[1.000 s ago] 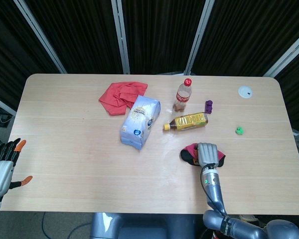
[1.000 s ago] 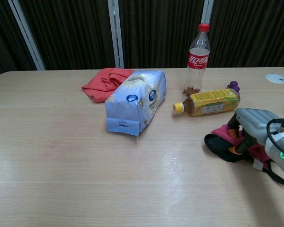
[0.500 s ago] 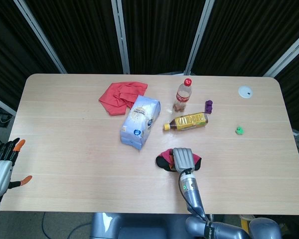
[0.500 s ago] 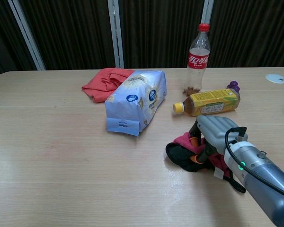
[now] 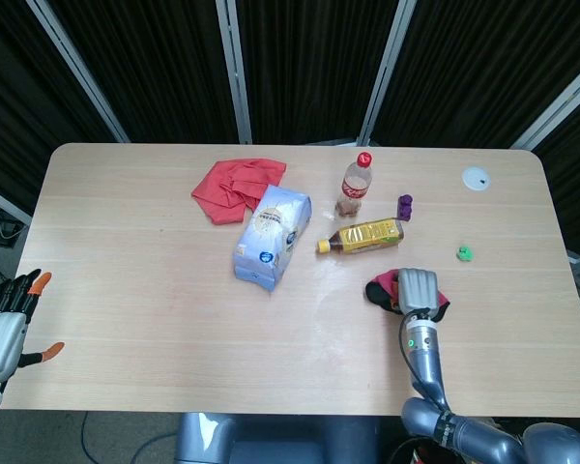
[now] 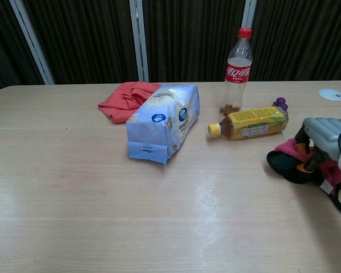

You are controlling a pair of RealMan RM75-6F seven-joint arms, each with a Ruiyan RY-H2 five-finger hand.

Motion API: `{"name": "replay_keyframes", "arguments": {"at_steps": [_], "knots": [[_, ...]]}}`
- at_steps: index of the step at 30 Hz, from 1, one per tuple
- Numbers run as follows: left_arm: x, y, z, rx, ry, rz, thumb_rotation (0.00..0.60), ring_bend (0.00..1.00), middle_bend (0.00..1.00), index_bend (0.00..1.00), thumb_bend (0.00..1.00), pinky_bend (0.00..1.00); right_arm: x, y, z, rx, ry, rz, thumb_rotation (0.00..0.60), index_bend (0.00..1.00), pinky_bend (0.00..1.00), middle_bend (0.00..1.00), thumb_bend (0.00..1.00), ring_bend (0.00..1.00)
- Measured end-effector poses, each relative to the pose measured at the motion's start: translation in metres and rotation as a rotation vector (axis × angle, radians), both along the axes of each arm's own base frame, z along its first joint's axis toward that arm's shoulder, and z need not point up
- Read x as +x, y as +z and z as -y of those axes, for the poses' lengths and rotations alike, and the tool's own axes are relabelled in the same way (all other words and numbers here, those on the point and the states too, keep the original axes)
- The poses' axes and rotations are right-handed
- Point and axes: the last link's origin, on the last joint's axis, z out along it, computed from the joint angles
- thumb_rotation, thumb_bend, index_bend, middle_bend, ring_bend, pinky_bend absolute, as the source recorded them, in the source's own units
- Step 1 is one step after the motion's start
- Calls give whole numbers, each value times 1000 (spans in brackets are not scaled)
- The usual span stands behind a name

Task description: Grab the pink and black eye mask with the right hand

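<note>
Chest view shows the right hand (image 6: 328,138) wrapped over the pink and black eye mask (image 6: 290,164), fingers curled into it, low over the table (image 6: 102,193) near the yellow bottle (image 6: 253,123). Grab looks basically done; maybe a lift left.

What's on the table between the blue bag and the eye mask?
The yellow bottle. In the chest view, it lies partly between the blue bag and the eye mask that the right hand holds.
</note>
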Motion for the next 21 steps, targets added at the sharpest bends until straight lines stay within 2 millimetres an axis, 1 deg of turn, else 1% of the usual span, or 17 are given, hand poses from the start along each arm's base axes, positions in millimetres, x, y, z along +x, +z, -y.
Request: {"name": "replay_keyframes", "arguments": {"at_steps": [2, 5, 7, 9, 10, 11, 13, 15, 18, 21], "knots": [[0, 0, 0, 5, 0, -4, 600, 0, 0, 0, 0, 0, -14, 18, 4, -34, -16, -23, 600, 755, 723, 668, 309, 557], [0, 0, 0, 8, 3, -4, 600, 0, 0, 0, 0, 0, -25, 39, 7, -65, -22, -31, 600, 703, 721, 625, 309, 528], [0, 0, 0, 9, 3, -3, 600, 0, 0, 0, 0, 0, -28, 50, 7, -78, -19, -21, 600, 617, 704, 559, 301, 477], [0, 0, 0, 11, 1, -3, 600, 0, 0, 0, 0, 0, -29, 57, 6, -83, -17, -4, 600, 519, 683, 479, 271, 401], [1, 0, 0, 11, 1, -4, 600, 0, 0, 0, 0, 0, -29, 62, 5, -84, -15, 8, 600, 453, 656, 414, 243, 335], [1, 0, 0, 12, 0, -4, 600, 0, 0, 0, 0, 0, -29, 64, 4, -82, -14, 16, 600, 408, 619, 364, 224, 282], [1, 0, 0, 13, 0, -4, 600, 0, 0, 0, 0, 0, -29, 70, 2, -71, -13, 33, 600, 279, 441, 198, 168, 104], [1, 0, 0, 14, -1, -2, 600, 0, 0, 0, 0, 0, -29, 73, 1, -58, -17, 47, 600, 201, 327, 94, 133, 15], [1, 1, 0, 18, -4, -5, 600, 0, 0, 0, 0, 0, -29, 77, -2, -40, -27, 58, 600, 135, 241, 13, 96, 0], [2, 2, 0, 25, -10, -6, 600, 0, 0, 0, 0, 0, -26, 82, -7, -25, -26, 64, 600, 120, 231, 0, 84, 0]]}}
